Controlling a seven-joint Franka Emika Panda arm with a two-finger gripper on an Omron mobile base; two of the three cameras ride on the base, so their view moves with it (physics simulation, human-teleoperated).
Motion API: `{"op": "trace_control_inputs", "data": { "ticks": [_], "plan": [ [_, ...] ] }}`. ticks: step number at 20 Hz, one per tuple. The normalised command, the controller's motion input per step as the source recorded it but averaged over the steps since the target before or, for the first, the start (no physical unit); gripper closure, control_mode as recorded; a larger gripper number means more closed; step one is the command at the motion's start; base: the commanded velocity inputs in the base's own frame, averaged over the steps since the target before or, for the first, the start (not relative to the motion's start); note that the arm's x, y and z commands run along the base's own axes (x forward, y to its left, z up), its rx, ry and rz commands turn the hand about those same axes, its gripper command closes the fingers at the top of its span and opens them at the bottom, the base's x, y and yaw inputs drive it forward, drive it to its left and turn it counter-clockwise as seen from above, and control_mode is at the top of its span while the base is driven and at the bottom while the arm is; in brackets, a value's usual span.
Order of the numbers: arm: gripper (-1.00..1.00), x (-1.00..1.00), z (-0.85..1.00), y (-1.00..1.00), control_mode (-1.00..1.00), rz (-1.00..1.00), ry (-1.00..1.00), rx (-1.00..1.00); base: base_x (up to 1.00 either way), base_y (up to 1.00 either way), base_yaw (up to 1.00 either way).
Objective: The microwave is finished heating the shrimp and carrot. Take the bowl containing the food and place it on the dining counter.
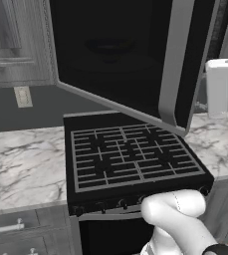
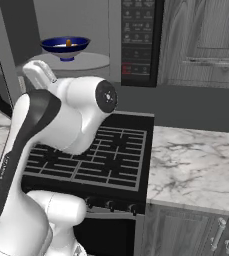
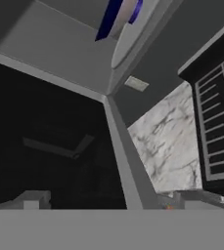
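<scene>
bowl (image 2: 65, 47) on turntable (image 2: 81, 62) inside microwave (image 2: 138, 42), microwave above stove (image 2: 93, 160), counter (image 2: 196, 167) right of stove

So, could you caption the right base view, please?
Blue bowl waits on the open microwave's turntable above the stove.

The microwave (image 2: 86, 45) stands open, its swung-out door (image 1: 130, 60) overhanging the stove (image 1: 130, 157).

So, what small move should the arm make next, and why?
Probably lift the open hand toward the bowl. The microwave door already stands open, and the bowl sits on the turntable with food inside, above the stove, not yet grasped.
</scene>
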Motion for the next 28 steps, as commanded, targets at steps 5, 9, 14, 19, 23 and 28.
{"op": "trace_control_inputs", "data": {
  "ticks": [5, 9, 14, 19, 23, 28],
  "plan": [
    [-1.00, -0.02, 0.03, 1.00, -1.00, 0.15, 0.07, 0.00, 0.00, 0.00, 0.00],
    [-1.00, -0.18, 0.08, 1.00, -1.00, 0.18, 0.05, 0.01, 0.00, 0.00, 0.00],
    [-1.00, -0.24, 0.03, 1.00, -1.00, 0.17, 0.01, 0.01, 0.00, 0.00, 0.00],
    [-1.00, 0.00, 0.00, 1.00, -1.00, 0.01, 0.00, 0.00, 0.00, 0.00, 0.00],
    [-1.00, 0.00, 0.00, 1.00, -1.00, -0.09, -0.01, 0.00, 0.00, 0.00, 0.00],
    [-1.00, 0.02, 0.00, 0.61, -1.00, -0.11, 0.02, -0.09, 0.00, 0.00, 0.00]
  ]
}}
